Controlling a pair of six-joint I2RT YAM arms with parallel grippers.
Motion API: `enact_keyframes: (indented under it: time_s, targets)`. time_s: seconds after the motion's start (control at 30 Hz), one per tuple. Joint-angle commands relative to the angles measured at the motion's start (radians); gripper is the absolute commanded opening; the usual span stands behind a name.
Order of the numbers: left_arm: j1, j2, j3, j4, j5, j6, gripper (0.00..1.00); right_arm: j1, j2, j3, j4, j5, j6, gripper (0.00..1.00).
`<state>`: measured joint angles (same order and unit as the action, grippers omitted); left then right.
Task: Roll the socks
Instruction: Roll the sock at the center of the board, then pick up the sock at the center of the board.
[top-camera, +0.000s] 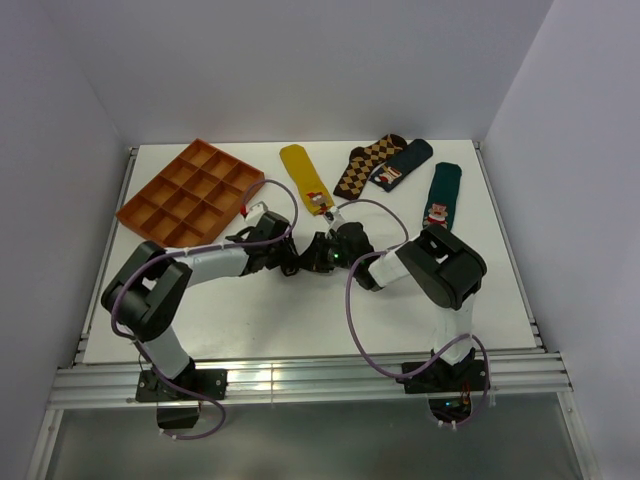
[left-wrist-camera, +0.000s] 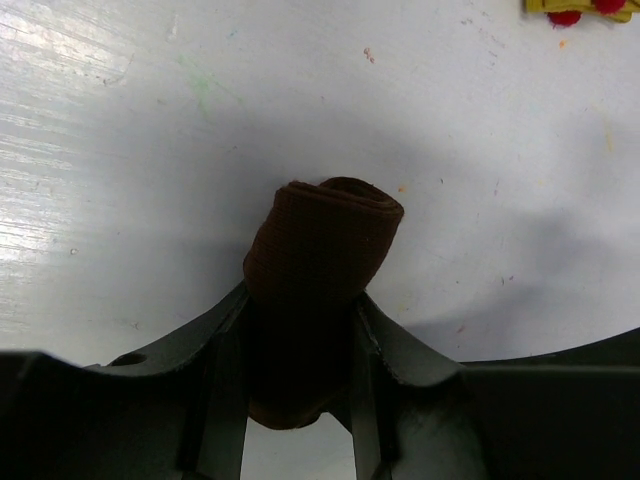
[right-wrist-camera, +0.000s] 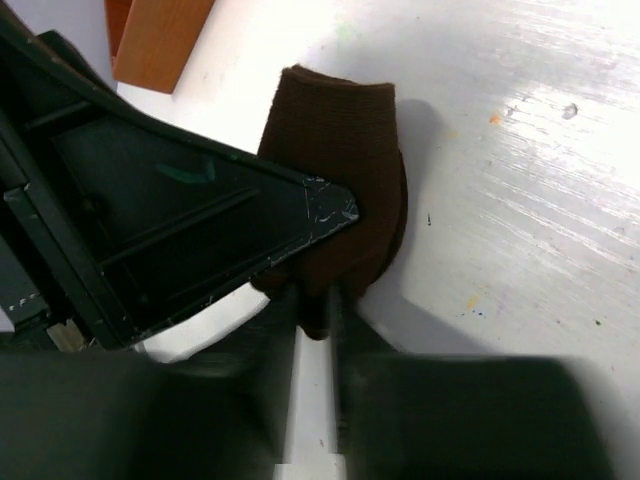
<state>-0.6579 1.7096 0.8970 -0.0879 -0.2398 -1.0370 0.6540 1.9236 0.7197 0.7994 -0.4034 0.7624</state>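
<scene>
At the middle of the table (top-camera: 300, 310), I'm clamping the rolled sock (left-wrist-camera: 320, 265) in my left fingers (left-wrist-camera: 218, 385) while my right fingers (right-wrist-camera: 272, 350) are sitting close together at its end, grip unclear, and I'm judging an uneven pull could unroll it.

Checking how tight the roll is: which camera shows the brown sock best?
The left wrist view: the brown sock sits rolled in the left hand, its coiled end facing the camera. The right wrist view shows its side, partly covered by that hand. The top view barely shows it.
</scene>
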Motion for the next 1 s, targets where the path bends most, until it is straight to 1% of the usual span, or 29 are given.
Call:
enact_keyframes:
  time_s: [0.0, 0.03, 0.07, 0.1, 0.13, 0.17, 0.23, 0.27, 0.33, 0.37, 0.43, 0.47, 0.53, 0.57, 0.67, 0.87, 0.93, 0.97]
  targets:
    - [-0.002, 0.032, -0.079, -0.109, 0.108, 0.005, 0.01, 0.007, 0.035, 0.023, 0.003, 0.034, -0.021, 0.1]
    - [0.004, 0.03, -0.086, -0.095, 0.114, 0.005, 0.02, 0.007, 0.035, 0.023, -0.006, 0.034, -0.026, 0.07]
    - [0.009, 0.024, -0.093, -0.086, 0.125, 0.003, 0.07, 0.007, 0.034, 0.018, -0.012, 0.04, -0.029, 0.03]
    - [0.012, 0.021, -0.102, -0.081, 0.128, 0.002, 0.09, 0.007, 0.034, 0.02, -0.026, 0.043, -0.032, 0.0]
    - [0.018, 0.016, -0.107, -0.07, 0.129, 0.002, 0.13, 0.007, 0.029, 0.021, -0.035, 0.046, -0.034, 0.0]
    - [0.02, 0.013, -0.113, -0.066, 0.132, 0.0, 0.2, 0.007, 0.029, 0.026, -0.048, 0.051, -0.038, 0.0]
    - [0.027, 0.001, -0.127, -0.052, 0.135, 0.0, 0.29, 0.007, 0.028, 0.03, -0.066, 0.049, -0.041, 0.0]
    - [0.03, -0.002, -0.132, -0.05, 0.135, 0.0, 0.36, 0.007, 0.026, 0.035, -0.072, 0.051, -0.041, 0.0]
    - [0.038, -0.014, -0.144, -0.041, 0.138, 0.003, 0.41, 0.007, 0.026, 0.043, -0.091, 0.049, -0.044, 0.0]
    - [0.043, -0.019, -0.147, -0.035, 0.139, 0.006, 0.46, 0.007, 0.028, 0.044, -0.094, 0.049, -0.044, 0.0]
    - [0.056, -0.036, -0.161, -0.027, 0.143, 0.012, 0.53, 0.007, 0.028, 0.046, -0.108, 0.051, -0.044, 0.0]
    - [0.063, -0.044, -0.168, -0.02, 0.146, 0.014, 0.6, 0.007, 0.031, 0.049, -0.112, 0.051, -0.046, 0.0]
    - [0.081, -0.067, -0.19, 0.008, 0.165, 0.021, 0.64, 0.007, 0.034, 0.053, -0.124, 0.051, -0.046, 0.0]
    - [0.087, -0.073, -0.196, 0.016, 0.168, 0.023, 0.69, 0.007, 0.034, 0.053, -0.129, 0.049, -0.044, 0.0]
    - [0.099, -0.094, -0.207, 0.04, 0.181, 0.037, 0.7, 0.007, 0.035, 0.058, -0.135, 0.046, -0.044, 0.0]
    - [0.118, -0.09, -0.221, 0.079, 0.23, 0.057, 0.7, 0.006, 0.043, 0.073, -0.166, 0.04, -0.046, 0.0]
    - [0.129, -0.096, -0.237, 0.126, 0.231, 0.069, 0.69, 0.004, 0.048, 0.076, -0.17, 0.037, -0.048, 0.0]
    - [0.136, -0.097, -0.25, 0.149, 0.255, 0.08, 0.69, 0.004, 0.051, 0.078, -0.173, 0.032, -0.046, 0.0]
